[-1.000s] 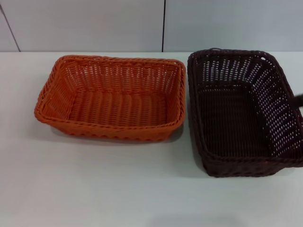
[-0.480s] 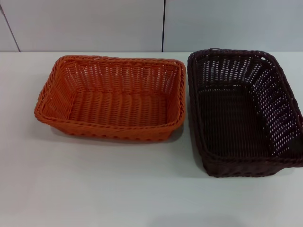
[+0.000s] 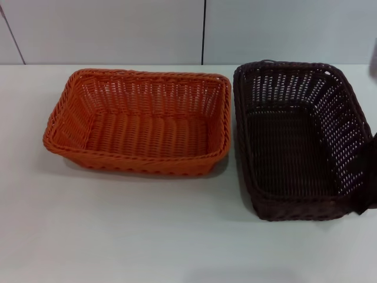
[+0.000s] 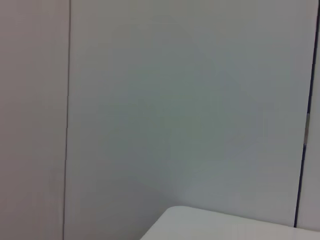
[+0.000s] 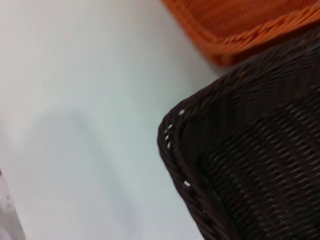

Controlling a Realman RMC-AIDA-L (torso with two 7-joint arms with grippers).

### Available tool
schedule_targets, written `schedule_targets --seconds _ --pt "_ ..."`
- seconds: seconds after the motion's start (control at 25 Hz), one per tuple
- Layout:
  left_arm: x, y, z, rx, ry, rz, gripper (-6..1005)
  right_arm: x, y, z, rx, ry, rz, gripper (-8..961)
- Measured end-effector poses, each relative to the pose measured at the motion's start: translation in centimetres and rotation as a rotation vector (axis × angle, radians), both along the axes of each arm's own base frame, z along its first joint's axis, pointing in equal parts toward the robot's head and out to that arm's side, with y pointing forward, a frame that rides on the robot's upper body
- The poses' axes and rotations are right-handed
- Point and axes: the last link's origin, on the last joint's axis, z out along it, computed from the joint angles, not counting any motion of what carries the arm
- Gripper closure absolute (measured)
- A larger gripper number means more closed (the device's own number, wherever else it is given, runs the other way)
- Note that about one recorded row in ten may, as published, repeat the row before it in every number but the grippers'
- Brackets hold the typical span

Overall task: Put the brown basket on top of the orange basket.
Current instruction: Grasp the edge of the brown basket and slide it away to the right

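Observation:
The orange basket [image 3: 138, 121] sits on the white table at the left, with its open side up. The brown basket [image 3: 300, 138] sits just to its right, also open side up, with a narrow gap between them. My right gripper [image 3: 367, 177] shows as a dark shape at the right edge of the head view, by the brown basket's near right corner. The right wrist view shows a corner of the brown basket [image 5: 250, 165] close up and part of the orange basket's rim [image 5: 240, 30]. My left gripper is out of view.
The white table [image 3: 147, 230] stretches in front of both baskets. A pale panelled wall [image 3: 118, 29] stands behind the table. The left wrist view shows only the wall and a table corner [image 4: 225, 225].
A dark part of my right arm has come into the head view at the right edge, over the brown basket's near right corner. Neither basket has moved.

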Motion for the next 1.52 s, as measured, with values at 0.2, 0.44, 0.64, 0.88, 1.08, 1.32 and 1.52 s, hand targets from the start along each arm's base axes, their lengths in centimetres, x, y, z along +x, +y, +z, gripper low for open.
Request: schedule_targets --seconds 0.2,0.44,0.64,0.88,1.08,1.32,1.52 --pt "0.0 0.0 0.0 0.002 -0.006 -0.001 186 0.2 0.0 -2.1 -0.047 -0.003 -0.018 138" --pt "0.0 0.0 0.1 0.003 -0.004 -0.002 186 0.6 0.3 -3.2 -0.058 -0.004 -0.027 137" --pt "0.0 0.0 0.2 0.004 -0.004 -0.003 186 1.2 0.8 -4.0 -0.049 -0.022 -0.031 138" --pt "0.0 0.0 0.2 0.004 -0.003 -0.003 186 1.9 1.4 -5.1 -0.052 -0.016 -0.056 138" --pt "0.0 0.0 0.2 0.005 -0.002 -0.004 186 2.3 1.5 -6.3 -0.076 -0.024 -0.063 139" --pt "-0.1 0.0 0.3 0.005 -0.002 -0.003 186 2.5 1.6 -7.0 -0.076 -0.031 -0.070 140" --pt "-0.2 -0.1 0.4 0.009 -0.002 0.000 186 2.8 2.0 -6.7 -0.048 -0.036 -0.071 178"
